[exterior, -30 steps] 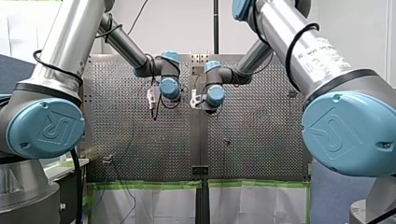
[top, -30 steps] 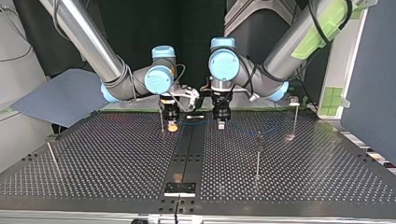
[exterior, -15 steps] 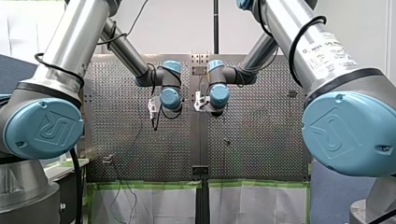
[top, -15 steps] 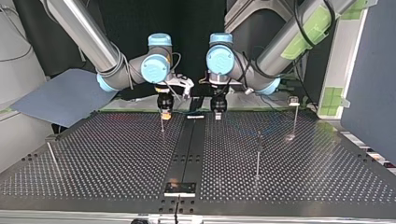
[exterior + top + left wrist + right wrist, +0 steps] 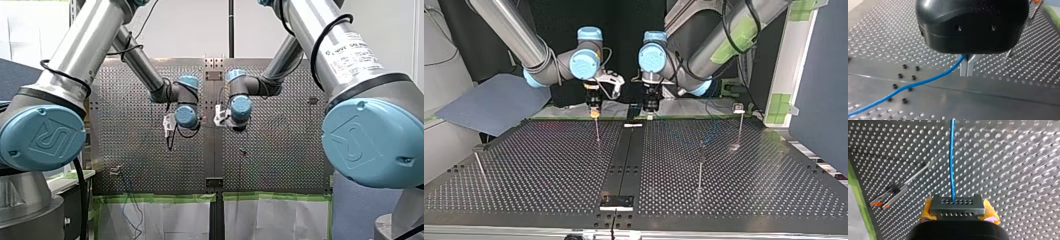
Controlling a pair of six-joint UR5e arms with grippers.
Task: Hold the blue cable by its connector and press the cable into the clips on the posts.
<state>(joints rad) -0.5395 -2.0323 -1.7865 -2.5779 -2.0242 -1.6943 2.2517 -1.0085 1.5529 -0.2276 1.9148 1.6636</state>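
Observation:
The blue cable (image 5: pixel 923 81) runs out from between the metal fingers of my left gripper (image 5: pixel 966 65), which is shut on it a little above the perforated table (image 5: pixel 1010 100). In the right wrist view the blue cable (image 5: pixel 951 160) leads straight ahead from my right gripper (image 5: pixel 957 207), whose yellow-padded jaws are shut on it; the connector is hidden. In the top view my right gripper (image 5: pixel 595 114) hangs over a thin post (image 5: pixel 597 134) and my left gripper (image 5: pixel 650 116) is beside it, both near the far edge.
More thin posts stand in the top view at the right (image 5: pixel 700 165), far right (image 5: pixel 739 125) and near left (image 5: pixel 479 169). A small metal plate (image 5: pixel 616 201) sits at the near middle. A blue sheet (image 5: pixel 489 102) lies beyond the table's left corner.
Both grippers have drawn back together toward the top view's far edge and come down, carrying the cable with them. Both stay shut.

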